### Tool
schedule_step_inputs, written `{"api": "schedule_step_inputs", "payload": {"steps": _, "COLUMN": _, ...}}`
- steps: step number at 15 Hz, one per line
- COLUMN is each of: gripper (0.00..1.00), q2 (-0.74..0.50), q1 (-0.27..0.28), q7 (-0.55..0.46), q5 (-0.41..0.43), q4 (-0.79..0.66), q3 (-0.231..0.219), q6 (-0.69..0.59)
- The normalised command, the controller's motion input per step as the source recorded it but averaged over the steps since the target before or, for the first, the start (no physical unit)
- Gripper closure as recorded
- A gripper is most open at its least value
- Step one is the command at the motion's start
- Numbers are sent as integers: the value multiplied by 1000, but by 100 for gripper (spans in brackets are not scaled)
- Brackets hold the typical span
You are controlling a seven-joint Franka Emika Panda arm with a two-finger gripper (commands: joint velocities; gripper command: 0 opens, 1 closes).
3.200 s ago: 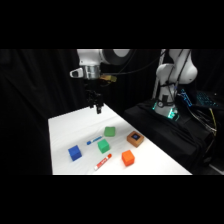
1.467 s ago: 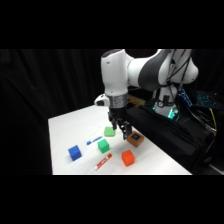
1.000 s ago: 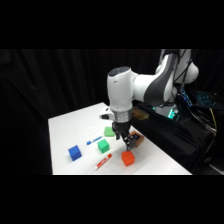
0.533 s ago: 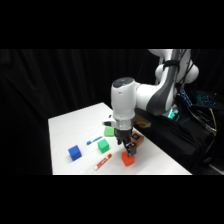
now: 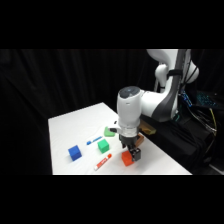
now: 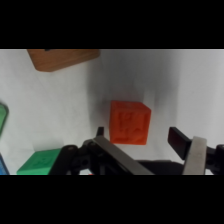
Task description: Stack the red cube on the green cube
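The red cube (image 5: 127, 159) (image 6: 130, 122) sits on the white table near its front right. My gripper (image 5: 131, 151) (image 6: 140, 137) hangs low right over it, open, with one finger on each side of the cube and nothing held. The left fingertip (image 6: 100, 133) is close to the cube's side, while the right fingertip (image 6: 179, 139) stands well off it. The green cube (image 5: 102, 145) (image 6: 41, 162) rests on the table a short way left of the red cube, apart from it.
A light-green cube (image 5: 110, 132) lies behind the green one. A brown block (image 6: 62, 57) sits just beyond the gripper. A blue cube (image 5: 74, 152), a blue marker (image 5: 93, 141) and a red-and-white marker (image 5: 102, 162) lie to the left. The table's front edge is near.
The arm swung from the table's back to the front right and came down. The gripper has lowered from above the cubes to straddle the red cube. No cube has moved.
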Motion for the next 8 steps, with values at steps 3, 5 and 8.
{"api": "schedule_step_inputs", "payload": {"steps": 3, "gripper": 0, "q2": 66, "q1": 115, "q7": 165, "q5": -124, "q4": -24, "q3": -117, "q6": 205}}
{"api": "schedule_step_inputs", "payload": {"steps": 5, "gripper": 0, "q2": 67, "q1": 82, "q7": 111, "q5": -78, "q4": -20, "q3": -91, "q6": 201}}
{"api": "schedule_step_inputs", "payload": {"steps": 8, "gripper": 0, "q2": 78, "q1": 75, "q7": 84, "q5": -53, "q4": 1, "q3": -77, "q6": 203}}
